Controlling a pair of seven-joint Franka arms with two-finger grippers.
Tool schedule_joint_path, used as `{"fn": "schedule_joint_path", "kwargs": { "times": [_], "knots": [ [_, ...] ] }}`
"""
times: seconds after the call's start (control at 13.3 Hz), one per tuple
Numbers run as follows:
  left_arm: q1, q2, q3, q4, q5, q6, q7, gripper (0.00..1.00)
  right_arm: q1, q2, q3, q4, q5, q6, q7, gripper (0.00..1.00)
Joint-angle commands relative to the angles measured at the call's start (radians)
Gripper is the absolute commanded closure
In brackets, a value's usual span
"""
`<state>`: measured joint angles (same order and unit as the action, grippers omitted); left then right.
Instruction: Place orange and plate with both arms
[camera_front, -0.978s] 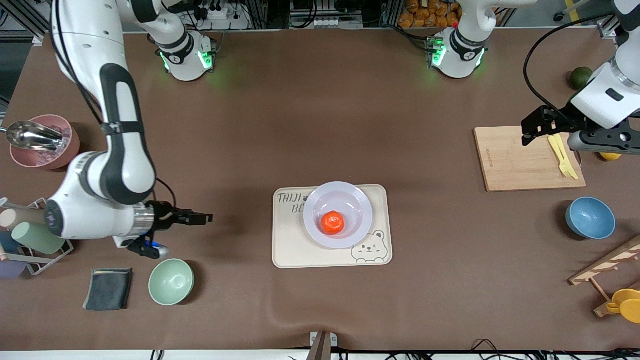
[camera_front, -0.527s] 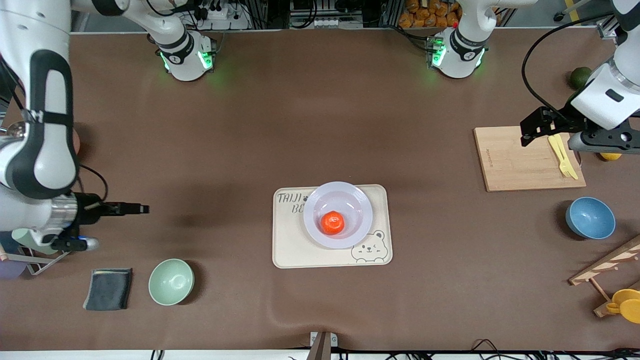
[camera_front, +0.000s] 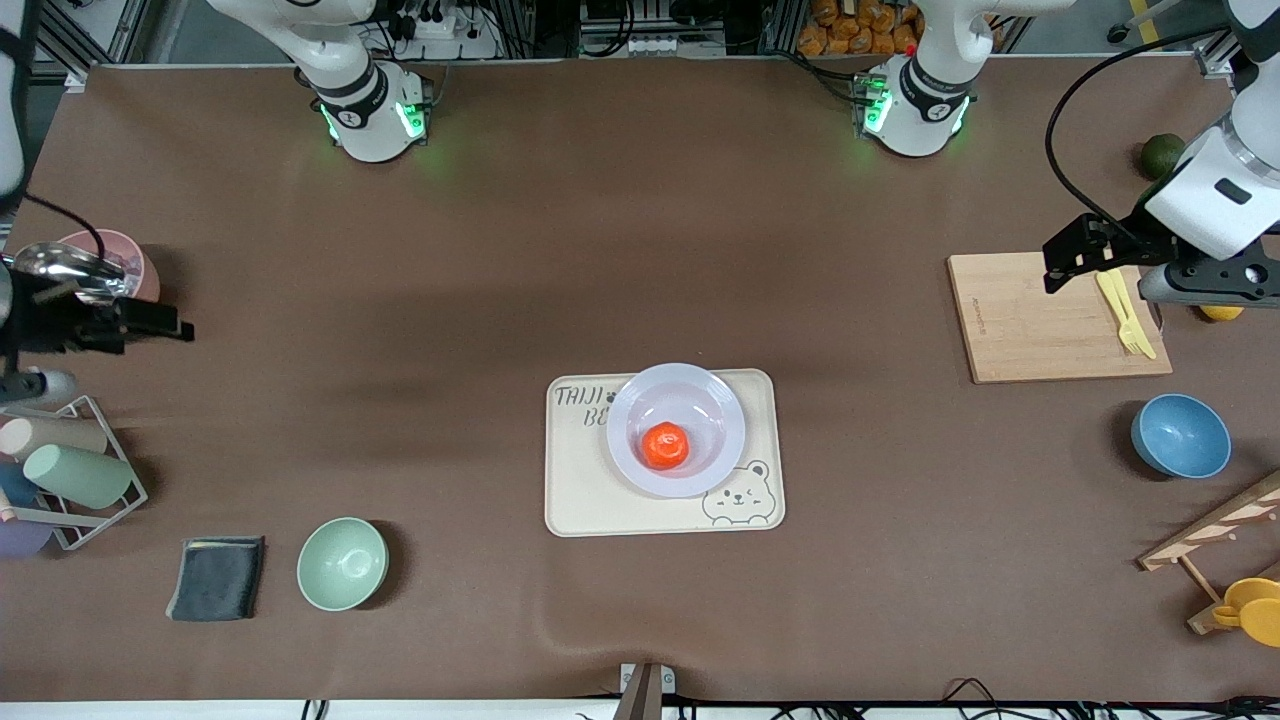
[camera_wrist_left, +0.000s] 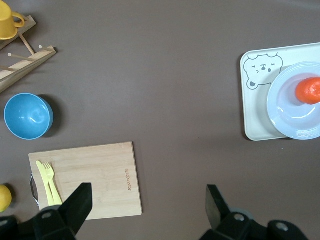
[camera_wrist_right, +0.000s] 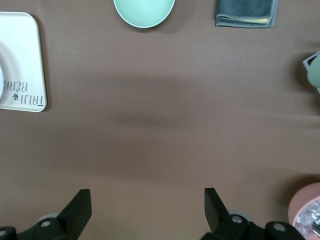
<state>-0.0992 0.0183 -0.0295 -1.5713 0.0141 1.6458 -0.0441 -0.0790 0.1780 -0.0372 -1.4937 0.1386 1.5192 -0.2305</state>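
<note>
The orange (camera_front: 665, 445) lies in the pale lavender plate (camera_front: 625, 410), which sits on the beige bear-printed tray (camera_front: 580, 500) at mid table. The left wrist view also shows the orange (camera_wrist_left: 308, 91), the plate (camera_wrist_left: 285, 117) and the tray (camera_wrist_left: 252, 100). My left gripper (camera_front: 1050, 265) is open and empty, up over the cutting board's edge, well away from the plate; its jaws (camera_wrist_left: 148, 190) stand wide apart. My right gripper (camera_front: 175, 322) is open and empty, over bare table beside the pink bowl; its jaws (camera_wrist_right: 147, 192) are also wide apart.
A wooden cutting board (camera_front: 1020, 320) holds a yellow fork (camera_front: 1125, 312). A blue bowl (camera_front: 1180, 436), a wooden rack (camera_front: 1215, 525) and a dark green fruit (camera_front: 1162, 154) are at the left arm's end. A green bowl (camera_front: 342, 563), grey cloth (camera_front: 217, 578), cup rack (camera_front: 70, 470) and pink bowl (camera_front: 135, 270) are at the right arm's end.
My right arm has drawn back from near the green bowl toward its end of the table, ending beside the pink bowl. The left arm, orange and plate have not moved.
</note>
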Motion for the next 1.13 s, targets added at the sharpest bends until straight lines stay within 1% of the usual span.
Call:
{"fn": "schedule_joint_path", "kwargs": {
  "times": [0.0,0.15,0.23,0.38,0.53,0.68,0.83,1.05],
  "knots": [
    [0.006,0.0,-0.004,0.008,0.003,-0.008,-0.01,0.0,-0.022,-0.167,0.031,-0.219,-0.025,0.122,0.007,0.0],
    [0.006,0.002,-0.004,0.008,0.003,-0.009,-0.016,0.0,-0.019,-0.245,0.03,-0.342,-0.03,0.198,0.007,0.0],
    [0.006,0.002,-0.004,0.008,0.003,-0.011,-0.016,0.0,-0.015,-0.253,0.03,-0.359,-0.031,0.213,0.008,0.0],
    [0.006,0.002,-0.004,0.008,0.003,-0.011,-0.019,0.0,-0.007,-0.239,0.031,-0.332,-0.043,0.222,0.008,0.0],
    [0.006,0.002,-0.004,0.008,0.003,-0.011,-0.02,0.0,0.007,-0.218,0.033,-0.249,-0.088,0.216,0.01,0.0],
    [0.006,0.002,-0.004,0.007,0.003,-0.012,-0.022,0.0,0.018,-0.207,0.033,-0.197,-0.093,0.21,0.007,0.0],
    [0.007,0.003,-0.003,0.007,0.003,-0.012,-0.026,0.0,0.025,-0.203,0.025,-0.2,-0.105,0.207,0.002,0.0],
    [0.007,0.003,-0.003,0.007,0.003,-0.012,-0.049,0.0,0.068,-0.199,0.008,-0.194,-0.111,0.211,0.01,0.0]
  ]
}}
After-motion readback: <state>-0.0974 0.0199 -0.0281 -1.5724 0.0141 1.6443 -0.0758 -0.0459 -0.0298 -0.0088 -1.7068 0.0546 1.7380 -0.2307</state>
